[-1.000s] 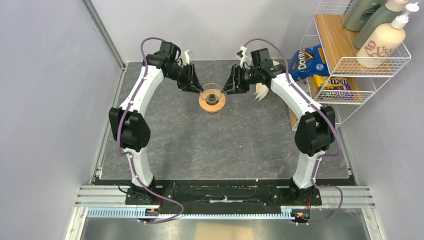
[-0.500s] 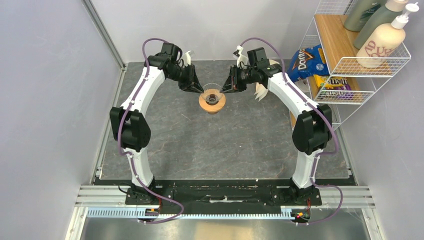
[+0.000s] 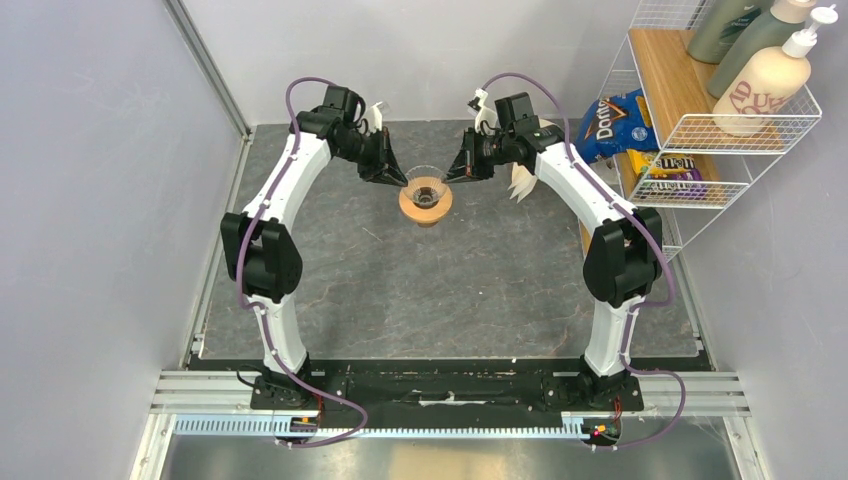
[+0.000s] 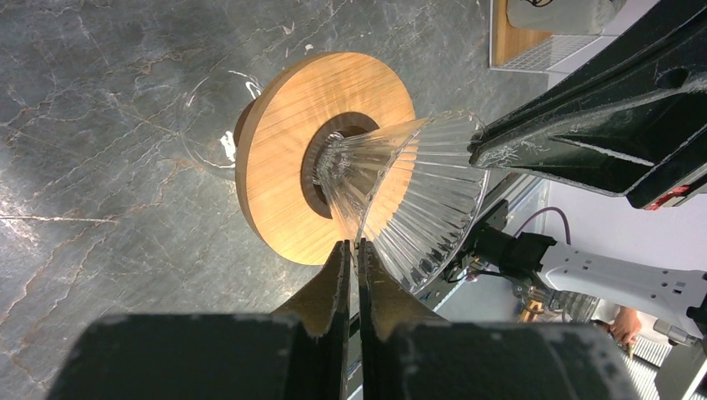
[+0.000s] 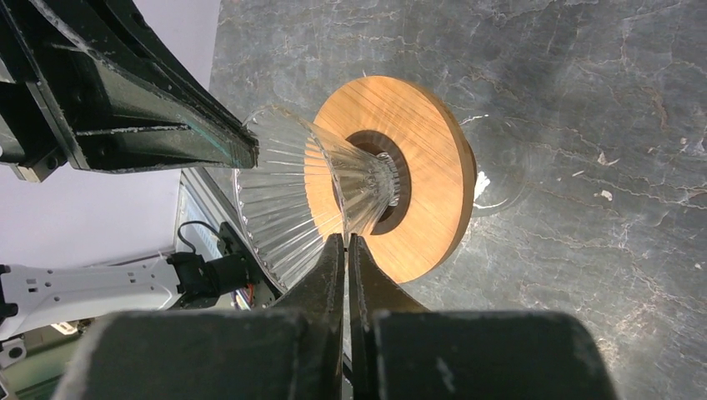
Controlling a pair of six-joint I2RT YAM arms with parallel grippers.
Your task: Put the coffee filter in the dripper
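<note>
The dripper (image 3: 425,200), a ribbed clear glass cone in a round wooden ring, stands at the back middle of the table. My left gripper (image 3: 402,183) is shut on the left side of its glass rim. My right gripper (image 3: 449,178) is shut on the right side. In the left wrist view the jaws (image 4: 356,246) pinch the thin glass edge beside the wooden ring (image 4: 283,183). The right wrist view shows the same for its jaws (image 5: 346,239) and the ring (image 5: 433,167). The coffee filter (image 3: 521,185), white fanned paper, lies on the table behind the right forearm, partly hidden.
A blue chip bag (image 3: 612,122) and a candy bag (image 3: 670,170) lie at the back right. A white wire shelf (image 3: 740,130) with bottles (image 3: 765,75) holds them. Walls close in the left and back sides.
Both grippers' jaws have closed onto the dripper's glass rim. The right arm's wrist moved slightly left; the dripper has stayed in place.
</note>
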